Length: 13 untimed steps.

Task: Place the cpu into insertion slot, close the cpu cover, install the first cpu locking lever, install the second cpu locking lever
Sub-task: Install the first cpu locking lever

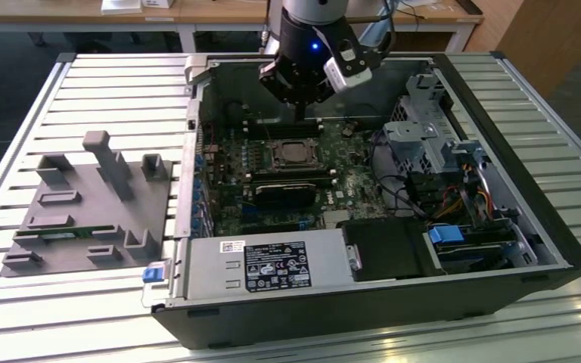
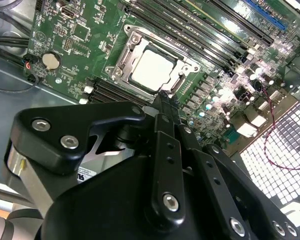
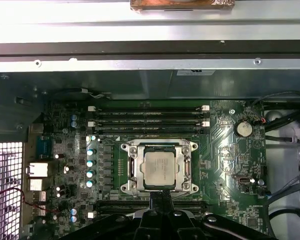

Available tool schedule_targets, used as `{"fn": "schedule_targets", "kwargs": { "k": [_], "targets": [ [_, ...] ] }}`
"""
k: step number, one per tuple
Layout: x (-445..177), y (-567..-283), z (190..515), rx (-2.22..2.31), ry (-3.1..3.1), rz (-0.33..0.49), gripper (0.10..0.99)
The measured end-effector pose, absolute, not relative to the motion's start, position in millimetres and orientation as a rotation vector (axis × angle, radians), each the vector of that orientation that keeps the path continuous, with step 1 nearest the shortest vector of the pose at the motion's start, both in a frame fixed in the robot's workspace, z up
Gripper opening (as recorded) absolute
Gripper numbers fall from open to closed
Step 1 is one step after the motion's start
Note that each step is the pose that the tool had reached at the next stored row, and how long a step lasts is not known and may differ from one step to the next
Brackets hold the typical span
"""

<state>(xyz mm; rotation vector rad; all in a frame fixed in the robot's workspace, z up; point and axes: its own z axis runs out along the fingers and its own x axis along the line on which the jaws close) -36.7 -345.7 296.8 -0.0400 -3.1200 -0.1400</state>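
The cpu (image 1: 293, 153) (image 2: 152, 70) (image 3: 160, 168), a small silver-grey square, lies flat in the insertion slot on the green board inside the open computer case. The slot itself is hidden beneath it. The cpu cover (image 3: 132, 170) (image 2: 121, 59), a silver frame with a square cut-out, lies down around the chip. My gripper (image 1: 299, 116) (image 2: 163, 104) (image 3: 159, 198) hangs above the board beside one edge of the socket, apart from it. Its black fingers are pressed together and hold nothing. I cannot tell how the thin locking levers along the frame stand.
Long black memory slots (image 3: 147, 117) run on both sides of the socket. A black heatsink block (image 1: 282, 193), a power supply (image 1: 270, 265) and a drive cage (image 1: 432, 144) with cables crowd the case. A grey fixture (image 1: 88, 204) sits on the slatted table at the exterior view's left.
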Motion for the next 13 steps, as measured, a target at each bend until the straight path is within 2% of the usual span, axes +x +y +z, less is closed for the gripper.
{"fn": "schedule_targets", "kwargs": {
  "k": [9, 13],
  "targets": [
    [-36.9, -345.5, 293.8, -0.038, -3.120, -0.137, 0.106],
    [-36.8, -344.3, 293.1, -0.031, -3.121, -0.109, 0.106]
  ]
}}
